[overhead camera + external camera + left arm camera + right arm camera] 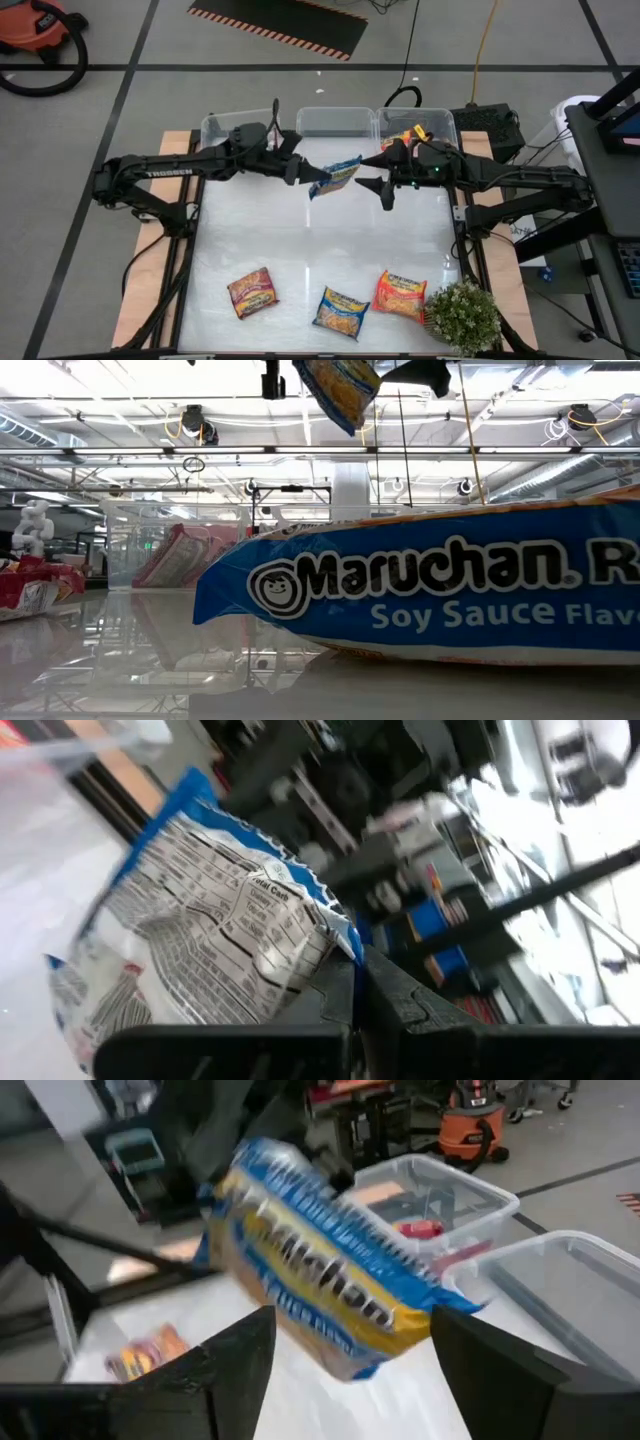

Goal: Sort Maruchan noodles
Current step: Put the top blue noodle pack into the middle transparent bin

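Here the left tool point(300, 171) is clamped on a blue packet point(335, 176) held above the table point(300, 250). The right tool point(385, 172) is nearer — fingers spread apart, the packet's long axis pointing toward it.

On my white tabletop point(300, 250), well clear of the left gripper point(300, 172), I see red point(252, 292), blue point(341, 312) and orange packets point(401, 294), a small plant point(463, 316), and three clear bins point(335, 122) just beyond it.
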Robot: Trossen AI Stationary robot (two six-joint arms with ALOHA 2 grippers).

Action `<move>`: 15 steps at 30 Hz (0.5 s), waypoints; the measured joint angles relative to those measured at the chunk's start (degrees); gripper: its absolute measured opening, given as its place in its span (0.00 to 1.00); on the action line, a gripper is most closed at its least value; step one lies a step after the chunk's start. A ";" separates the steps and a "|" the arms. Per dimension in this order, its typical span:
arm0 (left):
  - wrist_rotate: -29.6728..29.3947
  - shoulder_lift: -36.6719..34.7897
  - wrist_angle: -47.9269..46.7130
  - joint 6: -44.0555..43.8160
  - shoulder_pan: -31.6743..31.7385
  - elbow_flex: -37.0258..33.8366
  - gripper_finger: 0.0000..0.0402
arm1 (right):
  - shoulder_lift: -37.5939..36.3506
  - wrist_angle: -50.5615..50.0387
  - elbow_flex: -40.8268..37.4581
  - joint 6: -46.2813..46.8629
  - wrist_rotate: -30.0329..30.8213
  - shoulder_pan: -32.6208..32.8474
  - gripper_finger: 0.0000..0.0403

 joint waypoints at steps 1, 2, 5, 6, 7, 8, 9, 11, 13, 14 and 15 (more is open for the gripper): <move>1.40 0.00 0.00 0.74 0.00 0.00 0.01 | 0.00 0.98 0.00 1.30 0.00 0.00 0.66; 2.82 0.00 0.02 1.60 0.00 0.00 0.01 | 0.00 2.13 0.00 2.76 0.00 -0.01 0.66; 6.79 0.00 0.04 4.01 0.01 0.00 0.01 | -0.07 4.11 0.00 6.20 -0.51 0.00 0.67; 8.02 0.00 0.04 4.62 0.08 0.00 0.01 | -0.07 3.94 0.00 7.05 -1.41 -0.02 0.67; 9.28 0.00 0.04 5.00 0.19 0.00 0.01 | -0.05 3.61 0.00 7.67 -1.97 -0.02 0.67; 10.60 0.00 0.07 5.19 0.34 0.00 0.01 | -0.02 3.31 0.00 8.10 -2.84 -0.02 0.67; 11.86 0.00 0.07 5.22 0.54 0.00 0.01 | 0.00 3.43 0.00 8.49 -3.59 -0.02 0.67; 13.74 0.00 0.09 5.21 1.03 0.00 0.01 | 0.00 4.23 0.00 9.78 -6.42 -0.02 0.67; 14.88 0.00 0.09 5.54 1.59 0.00 0.01 | -0.02 5.00 0.00 12.30 -9.13 -0.01 0.67; 15.54 0.00 0.11 5.87 1.86 0.00 0.01 | -0.02 5.01 0.00 13.48 -10.16 0.15 0.67; 16.16 0.00 0.27 6.29 2.24 0.00 0.01 | -0.02 4.97 0.00 14.33 -10.72 0.51 0.67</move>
